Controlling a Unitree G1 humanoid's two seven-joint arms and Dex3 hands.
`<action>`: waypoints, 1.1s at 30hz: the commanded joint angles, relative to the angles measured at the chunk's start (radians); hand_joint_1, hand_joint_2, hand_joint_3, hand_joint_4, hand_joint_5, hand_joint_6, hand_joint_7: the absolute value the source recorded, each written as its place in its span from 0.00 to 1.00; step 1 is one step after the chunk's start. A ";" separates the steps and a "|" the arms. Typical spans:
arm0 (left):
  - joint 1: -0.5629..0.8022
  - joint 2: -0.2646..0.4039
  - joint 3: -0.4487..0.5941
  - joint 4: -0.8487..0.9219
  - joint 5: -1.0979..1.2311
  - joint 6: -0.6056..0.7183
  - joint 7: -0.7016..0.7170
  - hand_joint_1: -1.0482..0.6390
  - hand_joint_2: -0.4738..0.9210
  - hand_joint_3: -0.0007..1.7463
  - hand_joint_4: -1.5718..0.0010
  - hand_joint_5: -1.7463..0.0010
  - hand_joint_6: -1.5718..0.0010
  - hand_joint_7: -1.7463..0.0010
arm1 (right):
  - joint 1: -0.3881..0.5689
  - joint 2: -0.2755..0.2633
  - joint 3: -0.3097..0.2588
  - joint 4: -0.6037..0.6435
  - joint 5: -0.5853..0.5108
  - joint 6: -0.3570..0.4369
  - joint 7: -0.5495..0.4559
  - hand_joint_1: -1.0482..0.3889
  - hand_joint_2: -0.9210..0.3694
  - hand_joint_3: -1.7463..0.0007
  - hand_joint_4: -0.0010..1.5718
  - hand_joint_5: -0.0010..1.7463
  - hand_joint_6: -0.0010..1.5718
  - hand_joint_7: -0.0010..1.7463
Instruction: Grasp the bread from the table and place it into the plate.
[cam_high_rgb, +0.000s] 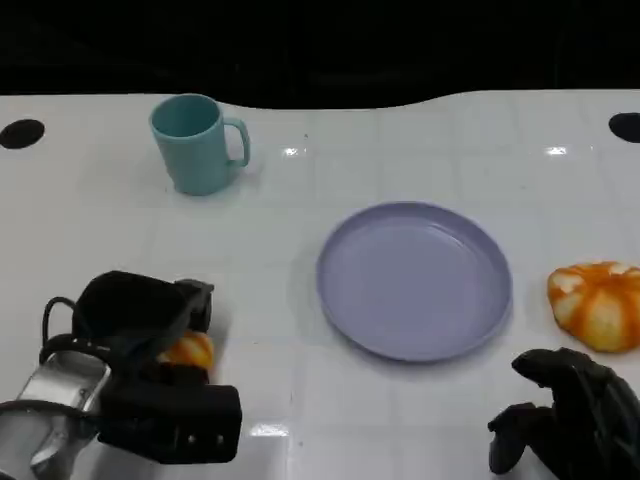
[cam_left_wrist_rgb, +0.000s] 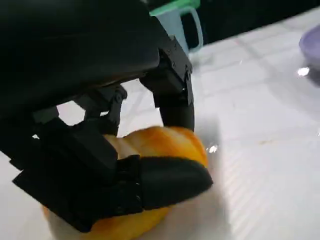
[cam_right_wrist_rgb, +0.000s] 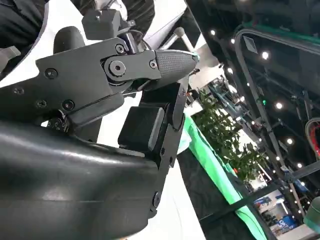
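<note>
An orange bread roll (cam_high_rgb: 190, 350) lies on the white table at the near left, and my left hand (cam_high_rgb: 150, 375) grips it from above. In the left wrist view the black fingers (cam_left_wrist_rgb: 170, 180) wrap around the roll (cam_left_wrist_rgb: 172, 142), which still touches the table. The lilac plate (cam_high_rgb: 414, 280) sits in the middle of the table, to the right of that hand, with nothing in it. A second, larger orange-and-white bread (cam_high_rgb: 598, 303) lies at the right edge, beyond the plate. My right hand (cam_high_rgb: 572, 418) rests near the front right, just in front of that bread, holding nothing.
A teal mug (cam_high_rgb: 193, 142) stands at the back left, its handle to the right. Dark round holes mark the table's far corners (cam_high_rgb: 20, 133). The right wrist view shows my right hand (cam_right_wrist_rgb: 100, 100) against a hall with lights.
</note>
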 joint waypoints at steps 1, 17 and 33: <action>0.025 0.014 -0.023 0.078 -0.018 -0.048 0.080 0.19 0.58 1.00 0.00 0.02 0.19 0.14 | 0.007 -0.010 0.001 -0.008 -0.001 -0.007 0.000 0.32 0.00 0.83 1.00 0.35 1.00 0.12; -0.063 -0.005 -0.046 0.327 -0.072 -0.217 0.423 0.20 0.50 1.00 0.00 0.00 0.25 0.05 | -0.001 -0.011 0.000 0.003 0.003 -0.008 -0.001 0.31 0.00 0.84 1.00 0.35 1.00 0.11; -0.022 -0.007 0.069 0.158 -0.218 -0.348 0.466 0.16 0.88 1.00 0.00 0.00 0.00 0.00 | -0.002 -0.015 -0.004 0.007 0.004 -0.003 -0.002 0.31 0.00 0.85 1.00 0.35 1.00 0.12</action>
